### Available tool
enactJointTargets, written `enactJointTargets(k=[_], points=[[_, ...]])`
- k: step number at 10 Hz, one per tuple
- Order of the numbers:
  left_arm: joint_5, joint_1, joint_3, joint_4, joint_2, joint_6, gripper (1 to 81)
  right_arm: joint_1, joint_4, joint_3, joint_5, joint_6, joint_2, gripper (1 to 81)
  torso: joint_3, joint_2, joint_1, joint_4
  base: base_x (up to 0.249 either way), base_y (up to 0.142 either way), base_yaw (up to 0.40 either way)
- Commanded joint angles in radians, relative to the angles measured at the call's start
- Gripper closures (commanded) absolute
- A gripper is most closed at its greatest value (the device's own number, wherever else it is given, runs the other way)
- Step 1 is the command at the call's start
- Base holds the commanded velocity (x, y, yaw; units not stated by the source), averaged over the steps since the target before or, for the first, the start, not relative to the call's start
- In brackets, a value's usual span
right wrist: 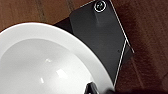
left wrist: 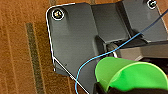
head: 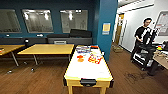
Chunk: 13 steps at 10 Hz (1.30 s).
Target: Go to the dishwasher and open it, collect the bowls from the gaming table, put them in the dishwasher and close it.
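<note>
The gaming table point(head: 75, 79), glossy white on top with a yellow edge, stands straight ahead in the head view. On its far half lie flat red and orange pieces point(head: 80, 58). A bright green bowl point(left wrist: 127, 75) shows large in the left wrist view, and my left gripper point(left wrist: 105, 88) is shut on its rim above the wooden floor. My right gripper point(right wrist: 96, 89) is shut on the rim of a white bowl point(right wrist: 42, 65). The dishwasher is out of view.
Flat colourful game boxes point(head: 95, 59) lie on the gaming table's far end. Yellow-wood tables point(head: 47, 48) stand to the left and a blue pillar point(head: 106, 25) behind. A person point(head: 142, 35) with a control rig stands at the right. Wooden floor runs along both sides.
</note>
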Motion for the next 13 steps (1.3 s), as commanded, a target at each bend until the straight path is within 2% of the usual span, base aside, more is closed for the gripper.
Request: enactJointTargets(k=[1, 5, 8, 13], points=[[0.045, -0.039, 0.0, 0.01, 0.002, 0.002, 81.1, 0.043, -0.013, 0.004, -0.047, -0.004, -0.014, 81.1, 0.0, 0.0, 0.0, 0.0, 0.0, 0.0, -0.4], [0.045, -0.04, 0.0, 0.005, 0.017, 0.001, 81.1, 0.044, -0.013, -0.019, -0.047, -0.004, 0.001, 81.1, 0.0, 0.0, 0.0, 0.0, 0.0, 0.0, -0.4], [0.051, -0.044, -0.006, 0.007, 0.025, 0.001, 81.1, 0.04, -0.013, -0.082, -0.048, -0.004, 0.026, 81.1, 0.0, 0.0, 0.0, 0.0, 0.0, 0.0, -0.4], [0.054, -0.044, -0.008, 0.007, 0.04, 0.001, 81.1, 0.046, -0.017, -0.09, -0.051, -0.001, 0.035, 81.1, 0.0, 0.0, 0.0, 0.0, 0.0, 0.0, -0.4]])
